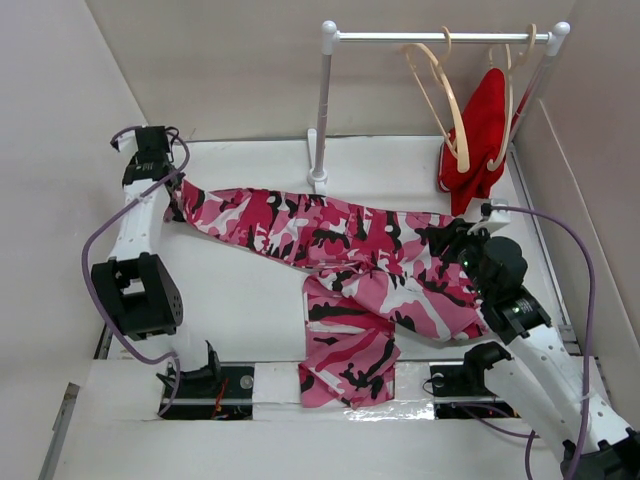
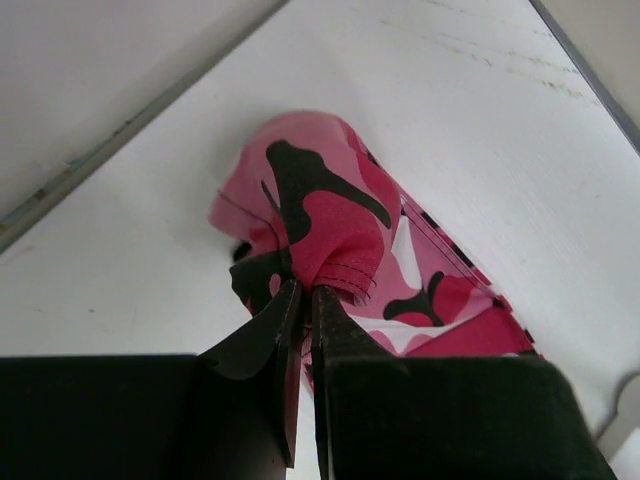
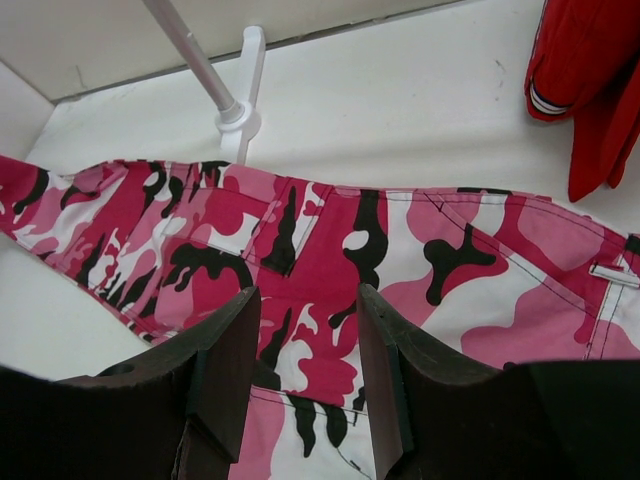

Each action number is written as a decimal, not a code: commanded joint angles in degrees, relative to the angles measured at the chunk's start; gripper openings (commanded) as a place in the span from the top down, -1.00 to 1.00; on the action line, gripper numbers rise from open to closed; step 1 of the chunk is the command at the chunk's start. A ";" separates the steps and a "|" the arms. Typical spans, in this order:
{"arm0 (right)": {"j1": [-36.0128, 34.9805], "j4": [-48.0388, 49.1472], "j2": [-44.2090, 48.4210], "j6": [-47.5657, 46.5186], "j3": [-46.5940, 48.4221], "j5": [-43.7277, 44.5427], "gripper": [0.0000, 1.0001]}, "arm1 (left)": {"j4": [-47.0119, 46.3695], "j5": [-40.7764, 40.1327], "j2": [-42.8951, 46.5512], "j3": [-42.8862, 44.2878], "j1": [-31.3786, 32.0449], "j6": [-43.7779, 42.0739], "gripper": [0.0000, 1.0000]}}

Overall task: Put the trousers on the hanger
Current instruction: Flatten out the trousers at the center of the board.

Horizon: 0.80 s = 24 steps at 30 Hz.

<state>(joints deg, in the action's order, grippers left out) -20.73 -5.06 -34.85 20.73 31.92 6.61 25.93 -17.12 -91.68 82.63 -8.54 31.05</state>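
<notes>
The camouflage trousers [image 1: 340, 240] lie flat across the table, with one leg stretched to the back left and the other folded toward the front edge. My left gripper [image 1: 172, 186] is shut on the hem of the stretched leg; the left wrist view shows the jaws [image 2: 305, 292] pinching the bunched cuff [image 2: 325, 215]. My right gripper [image 1: 450, 243] hovers open over the waist end, and the right wrist view shows the fingers [image 3: 308, 292] spread above the fabric [image 3: 330, 240], holding nothing. The empty pale wooden hanger [image 1: 447, 95] hangs on the rail at the back right.
A white clothes rack stands at the back, with rail [image 1: 440, 37], post [image 1: 323, 110] and foot [image 1: 317, 180], [image 3: 240, 118]. A second hanger [image 1: 508, 100] carries a red garment [image 1: 478, 140], [image 3: 590, 70]. Walls close in the left, back and right.
</notes>
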 commanded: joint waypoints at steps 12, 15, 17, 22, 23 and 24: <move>-0.45 3.65 0.49 -0.78 -0.02 -1.60 0.01 | -14.33 6.75 12.66 -7.47 -7.29 -4.68 1.00; -0.45 3.22 0.84 -0.87 0.07 -1.17 0.01 | -14.95 1.08 14.77 -12.38 -7.29 -5.38 1.00; -0.45 3.04 1.45 -0.78 0.07 -1.07 0.01 | -13.28 -4.30 15.30 -15.29 -7.29 -3.46 0.89; -0.45 2.42 2.68 -0.61 -0.10 -0.46 0.01 | -5.54 -6.80 12.31 -20.31 -15.79 5.60 0.48; -0.45 2.42 2.86 -0.43 -0.11 -0.37 0.01 | -6.24 -5.13 12.66 -21.53 -17.55 5.86 0.46; -0.45 2.51 2.95 -0.34 -0.28 -0.20 0.01 | -7.12 -1.81 13.36 -23.98 -18.70 5.78 0.22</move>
<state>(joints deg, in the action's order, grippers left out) -20.73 -5.02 -32.71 20.73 31.77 5.80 16.67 -20.34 -79.31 62.17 -23.22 33.06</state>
